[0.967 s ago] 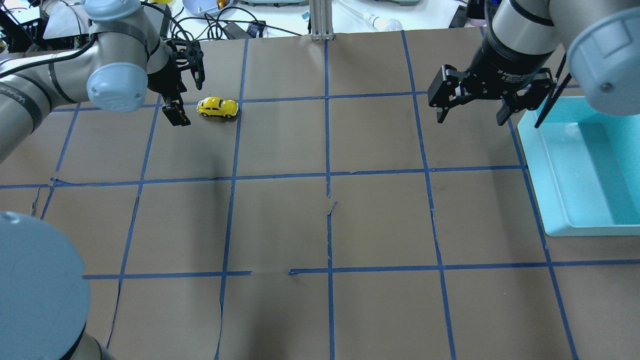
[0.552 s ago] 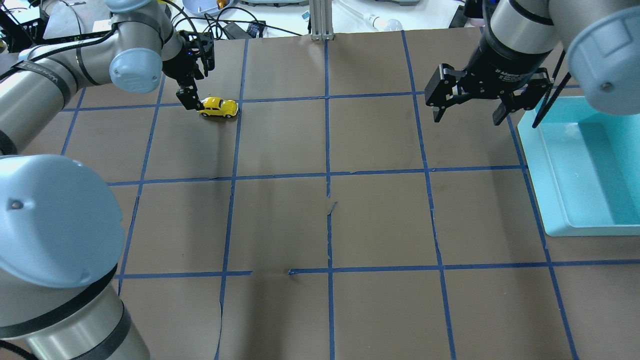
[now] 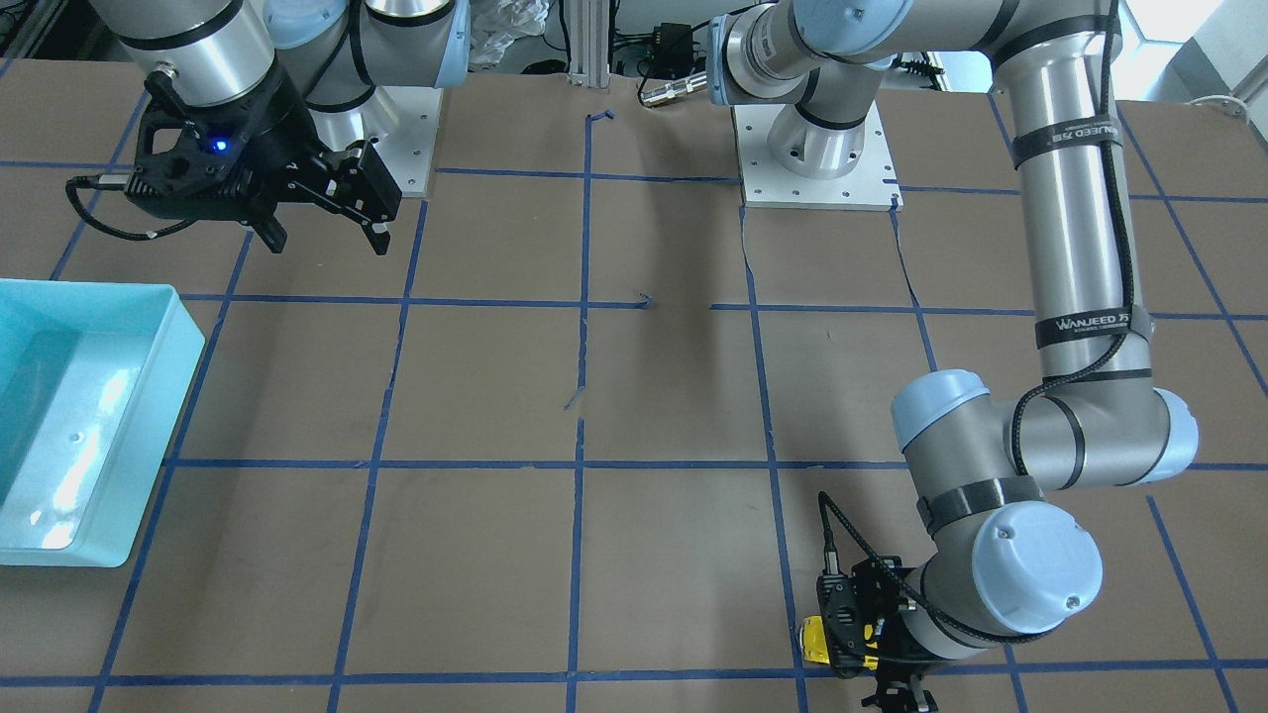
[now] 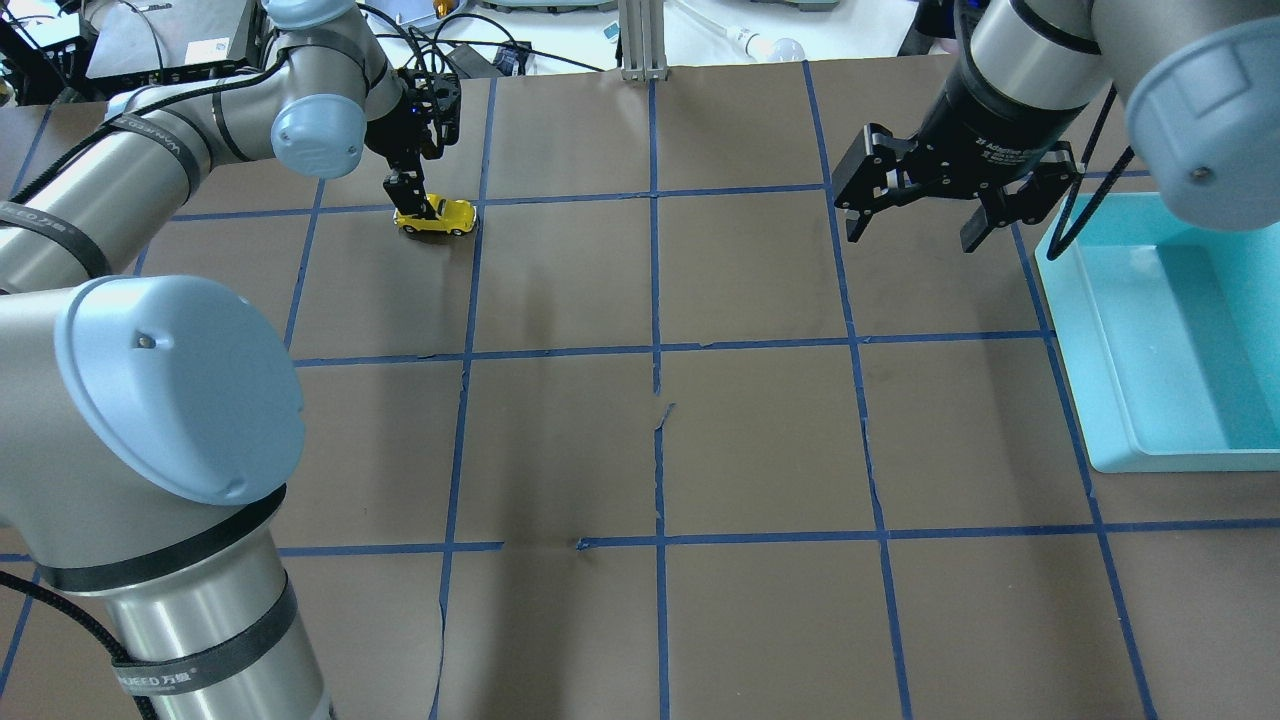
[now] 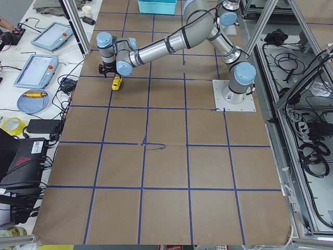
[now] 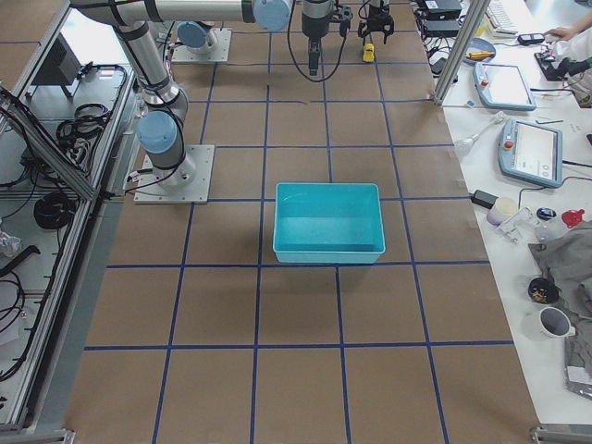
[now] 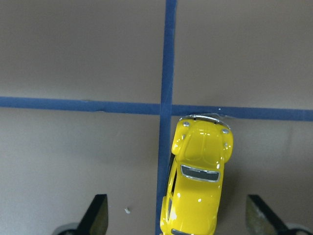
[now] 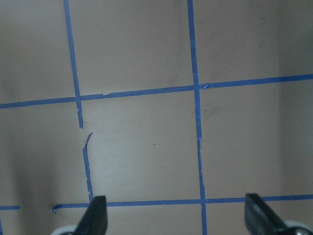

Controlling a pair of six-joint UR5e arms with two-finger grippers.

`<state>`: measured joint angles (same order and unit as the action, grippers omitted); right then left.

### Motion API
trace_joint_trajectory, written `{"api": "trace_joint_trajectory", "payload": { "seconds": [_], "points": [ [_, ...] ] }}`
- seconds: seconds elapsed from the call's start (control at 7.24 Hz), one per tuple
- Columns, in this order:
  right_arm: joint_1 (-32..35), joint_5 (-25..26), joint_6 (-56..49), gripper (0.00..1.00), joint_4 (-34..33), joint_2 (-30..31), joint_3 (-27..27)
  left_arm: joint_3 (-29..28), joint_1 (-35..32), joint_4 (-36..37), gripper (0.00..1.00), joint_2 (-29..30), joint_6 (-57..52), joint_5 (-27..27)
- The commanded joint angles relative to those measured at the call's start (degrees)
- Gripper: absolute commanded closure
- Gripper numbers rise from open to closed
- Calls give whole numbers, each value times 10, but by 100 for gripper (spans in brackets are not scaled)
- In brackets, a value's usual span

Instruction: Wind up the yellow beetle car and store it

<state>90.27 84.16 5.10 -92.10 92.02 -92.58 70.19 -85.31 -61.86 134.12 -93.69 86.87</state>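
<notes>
Left wrist-mounted | L gripper [image 7: 177,205] wide open, empty; yellow beetle car [image 7: 198,181] below fingers [image 7: 98,215], nearer 3 o'clock one | risk: off-centre closing shoves car, wheels roll, grip slips

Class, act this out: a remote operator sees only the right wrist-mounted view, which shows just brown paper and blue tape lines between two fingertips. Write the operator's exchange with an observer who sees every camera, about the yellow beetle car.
Operator: My view shows no car. Where is it?
Observer: The yellow beetle car stands on its wheels beside a blue tape crossing, on the robot's left side, far from its base.
Operator: Does a gripper have hold of it?
Observer: No. The left gripper is open, and the car sits below its jaws, touching neither.
</notes>
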Motion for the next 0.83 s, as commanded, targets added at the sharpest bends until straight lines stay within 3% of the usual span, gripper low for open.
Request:
{"api": "trace_joint_trajectory", "payload": {
  "seconds": [0.0, 0.28, 0.41, 0.69],
  "points": [
    [0, 15, -1, 0, -2, -1, 1, -1, -1, -1, 0, 12, 18, 4],
    [-2, 20, 0, 0, -5, -1, 1, -1, -2, -4, 0, 16, 19, 28],
    [-3, 22, 0, 0, -17, -5, -2, -1, -2, -5, 17, 14, 16, 30],
    [-10, 22, -1, 0, -60, -39, -3, 3, -3, -5, 28, 14, 13, 29]
  ]
}}
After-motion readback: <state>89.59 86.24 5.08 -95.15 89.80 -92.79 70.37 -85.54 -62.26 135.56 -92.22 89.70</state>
